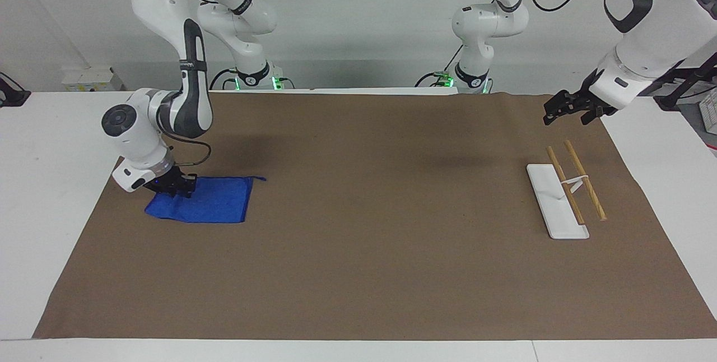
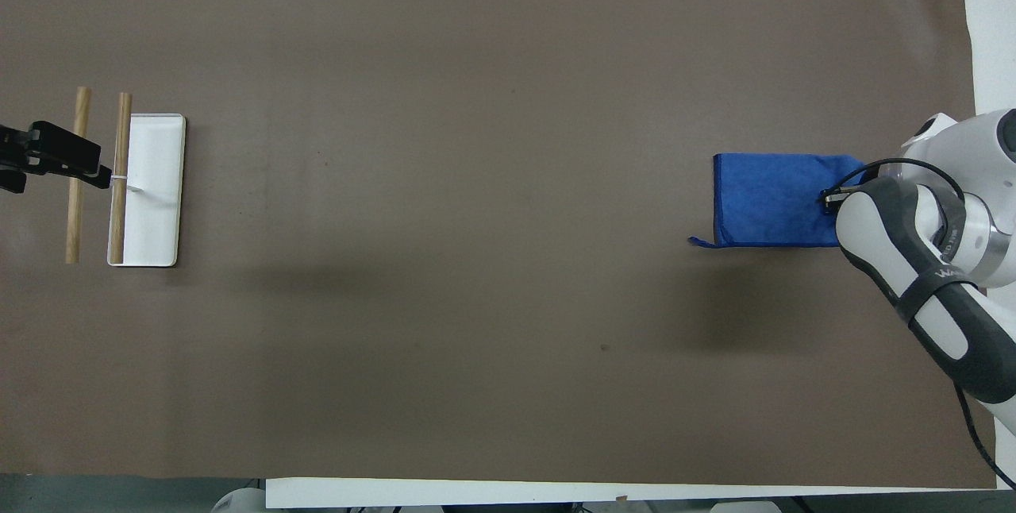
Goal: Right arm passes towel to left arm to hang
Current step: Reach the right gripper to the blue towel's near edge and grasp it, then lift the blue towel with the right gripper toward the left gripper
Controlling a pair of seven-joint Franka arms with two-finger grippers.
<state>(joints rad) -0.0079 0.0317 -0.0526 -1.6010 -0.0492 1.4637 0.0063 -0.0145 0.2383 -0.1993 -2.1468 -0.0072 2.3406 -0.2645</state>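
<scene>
The blue towel (image 1: 210,205) lies on the brown mat at the right arm's end of the table, and it also shows in the overhead view (image 2: 770,199). Its corner loop (image 2: 698,241) points toward the middle. My right gripper (image 1: 182,187) is down at the towel's edge nearest the table end and is closing on it; in the overhead view (image 2: 829,199) the arm hides that edge. My left gripper (image 1: 563,108) waits in the air, open and empty. In the overhead view it (image 2: 48,160) is over the rack's wooden rods.
A hanging rack stands at the left arm's end: a white base (image 1: 552,205) with two wooden rods (image 1: 582,182) on a white stand, also in the overhead view (image 2: 155,203). A brown mat (image 1: 381,250) covers the table.
</scene>
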